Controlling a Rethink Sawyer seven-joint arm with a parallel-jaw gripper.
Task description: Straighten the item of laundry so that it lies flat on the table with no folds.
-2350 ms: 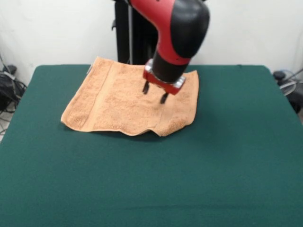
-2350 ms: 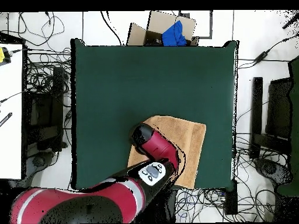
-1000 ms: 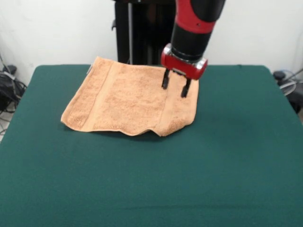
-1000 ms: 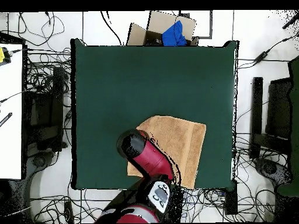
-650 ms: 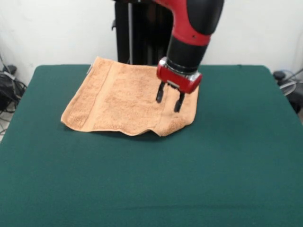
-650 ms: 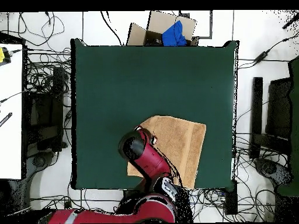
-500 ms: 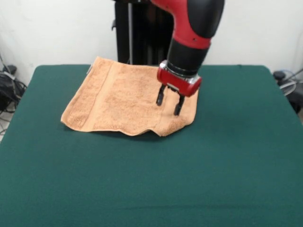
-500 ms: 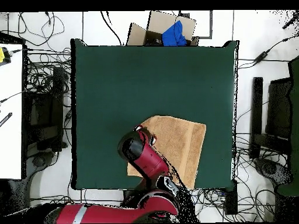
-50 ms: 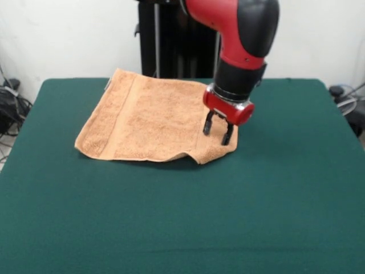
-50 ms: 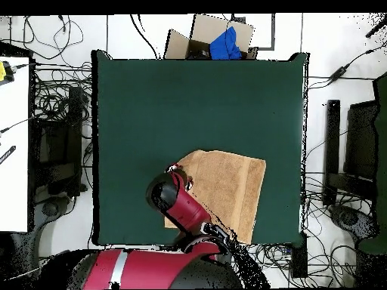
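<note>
Over the towel's front right corner, the hand [image 9: 218, 133] hangs with its two fingers [image 9: 208, 127] a little apart and nothing between them. Under it the towel [image 9: 151, 117] lies at the far side of the green bench [image 9: 182, 217], mostly spread out. Its near edge is wavy and this corner looks raised, so I judge the flattening is not yet finished there.
</note>
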